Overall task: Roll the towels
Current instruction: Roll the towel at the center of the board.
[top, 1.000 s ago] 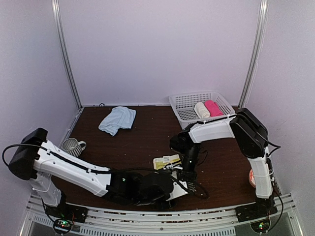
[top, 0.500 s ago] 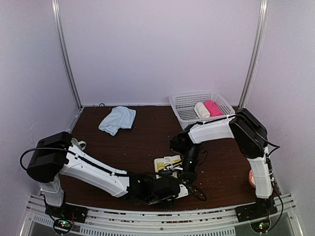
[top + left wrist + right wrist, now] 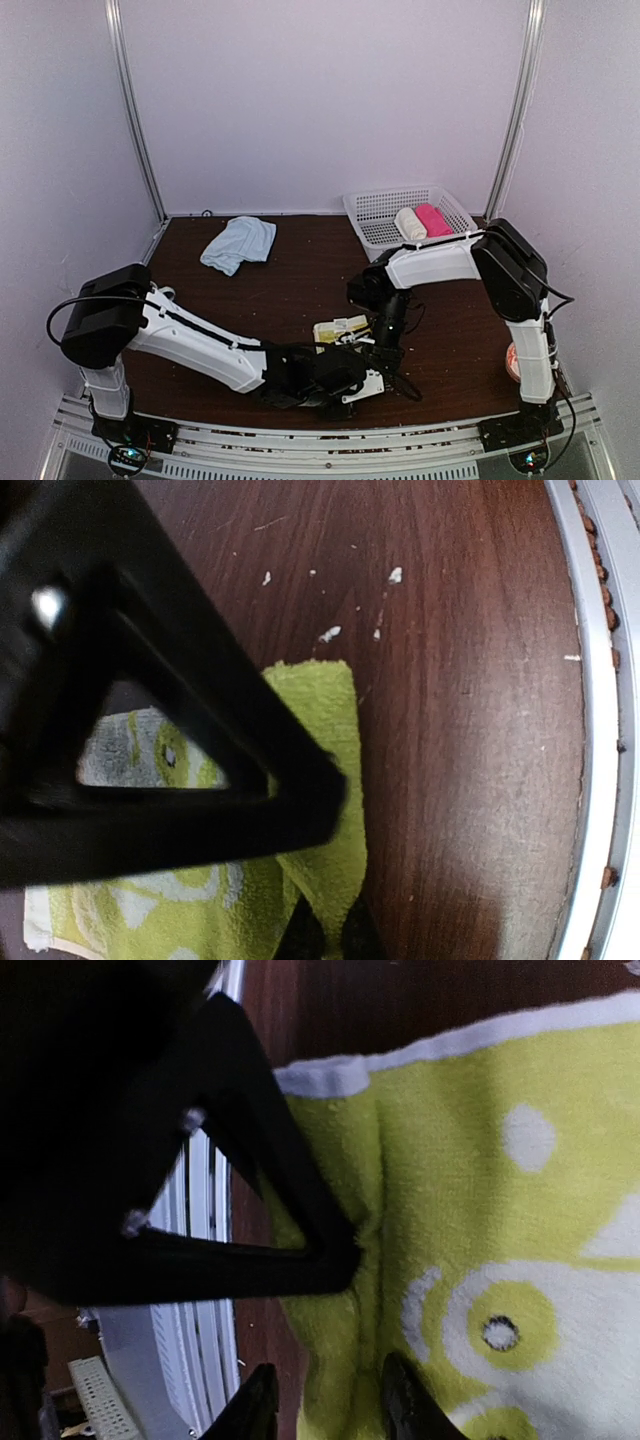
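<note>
- Where the two arms meet at the near edge of the table (image 3: 290,280), a little right of centre, we see the yellow-green and white towel (image 3: 340,328) lying on the dark wood, partly hidden under both wrists
- In the left wrist view the left gripper (image 3: 328,938) has its fingertips pressed together on a fold of this towel at its edge, with bare wood just beside it
- The cloth there lies doubled, a plain green flap over the patterned part
- In the right wrist view the right gripper (image 3: 330,1405) stands with its fingers spread, one on each side of a raised ridge of the same towel; we cannot tell whether either finger touches the cloth
- The towel's white border shows in that view, running along the edge next to the wood
- The pale blue towel (image 3: 238,243) lies crumpled at the far left of the table, well apart from both grippers
- A white basket (image 3: 372,205) sits at the far right; in it lie a cream roll (image 3: 409,224) and a pink roll (image 3: 433,219), side by side and touching
</note>
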